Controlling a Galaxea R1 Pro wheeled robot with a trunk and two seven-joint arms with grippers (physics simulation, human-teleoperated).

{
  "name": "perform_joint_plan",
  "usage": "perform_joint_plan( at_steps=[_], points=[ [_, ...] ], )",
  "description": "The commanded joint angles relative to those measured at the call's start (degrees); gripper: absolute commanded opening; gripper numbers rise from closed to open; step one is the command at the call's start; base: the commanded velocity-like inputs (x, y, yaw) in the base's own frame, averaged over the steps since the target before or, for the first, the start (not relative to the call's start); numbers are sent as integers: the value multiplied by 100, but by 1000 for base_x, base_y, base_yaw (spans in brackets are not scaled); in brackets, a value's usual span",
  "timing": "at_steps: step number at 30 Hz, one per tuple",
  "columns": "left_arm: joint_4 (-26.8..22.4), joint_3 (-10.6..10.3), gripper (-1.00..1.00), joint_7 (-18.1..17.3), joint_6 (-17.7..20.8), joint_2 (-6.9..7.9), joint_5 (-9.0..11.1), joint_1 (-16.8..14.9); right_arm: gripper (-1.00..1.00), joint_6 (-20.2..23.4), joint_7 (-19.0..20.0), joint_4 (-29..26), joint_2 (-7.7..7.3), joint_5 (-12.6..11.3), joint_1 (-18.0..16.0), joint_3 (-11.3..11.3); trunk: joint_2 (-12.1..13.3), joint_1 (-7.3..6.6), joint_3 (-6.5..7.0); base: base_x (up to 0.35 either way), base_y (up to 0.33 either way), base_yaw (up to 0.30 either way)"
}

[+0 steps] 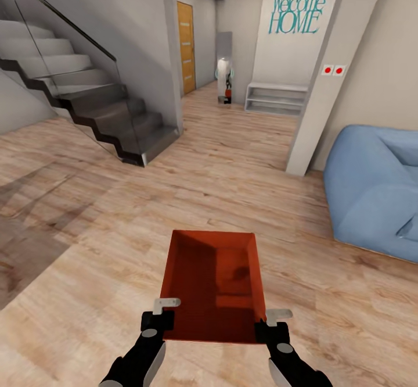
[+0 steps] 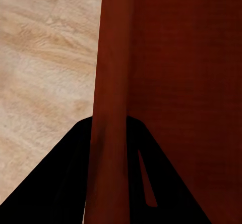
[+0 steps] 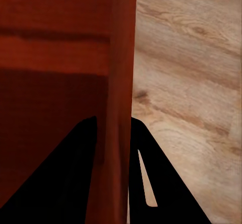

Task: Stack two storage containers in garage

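1. Low in the head view, between the two arms, an orange-red storage container (image 1: 212,285) is carried above the light wood-plank floor (image 1: 87,271), open side up, its long axis pointing away from the robot.
2. Whether a second bin is nested inside it cannot be told from these views.
3. The left gripper (image 1: 158,316) has its jaws clenched on the container's left wall near the near corner; in the left wrist view the thin red wall (image 2: 108,133) runs straight between the two dark fingers (image 2: 55,183).
4. The right gripper (image 1: 271,326) grips the opposite, right wall the same way, near the near corner; in the right wrist view the wall (image 3: 120,133) passes between the dark fingers (image 3: 55,178), with plank floor (image 3: 191,82) beyond it.
5. Left of the robot's path a dark staircase (image 1: 98,108) with a glass side rail climbs to the left.
6. Ahead, a hallway holds an orange-brown door (image 1: 186,47), a white wall with teal "Welcome HOME" lettering (image 1: 296,14) and a low white shelf unit (image 1: 276,97) beneath it.
7. A slanted white pillar (image 1: 325,85) carries two small red-dotted switches (image 1: 333,70).
8. A blue beanbag-like seat (image 1: 374,192) rests on the floor at the right, well apart from the container.
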Motion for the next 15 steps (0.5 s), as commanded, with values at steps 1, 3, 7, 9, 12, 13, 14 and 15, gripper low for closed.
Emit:
perform_joint_plan(
  at_steps=[1,3,7,9,12,13,14,15],
  points=[
    [295,-36,-100,55,25,-1,-45,1,-100,-56,-36,-155,-226,23,-12,23,-3,3,-5,331,70,0],
    [295,-36,-100,55,24,-1,-45,1,-100,-56,-36,-154,-225,23,-12,26,-3,3,-5,331,70,0],
    [297,-36,-100,55,24,-1,-45,1,-100,-57,-36,-153,-220,23,-12,30,-3,3,-5,331,70,0],
    [296,-36,-100,55,24,-1,-45,1,-100,-52,-32,-153,-217,20,-12,31,-3,3,-5,331,70,0],
    [295,-36,-100,55,24,-1,-45,1,-100,-39,-35,-153,-209,16,-12,31,-3,3,-5,331,70,0],
    [296,-36,-100,55,24,-1,-45,1,-100,-35,-35,-153,-202,15,-12,31,-3,3,-5,331,70,0],
    [297,-36,-100,55,24,-1,-45,1,-100,-34,-35,-153,-200,15,-12,31,-3,3,-5,331,70,0],
    [299,-36,-100,55,24,-1,-45,1,-100,-32,-36,-153,-198,15,-12,31,-3,3,-5,331,70,0]
  ],
)
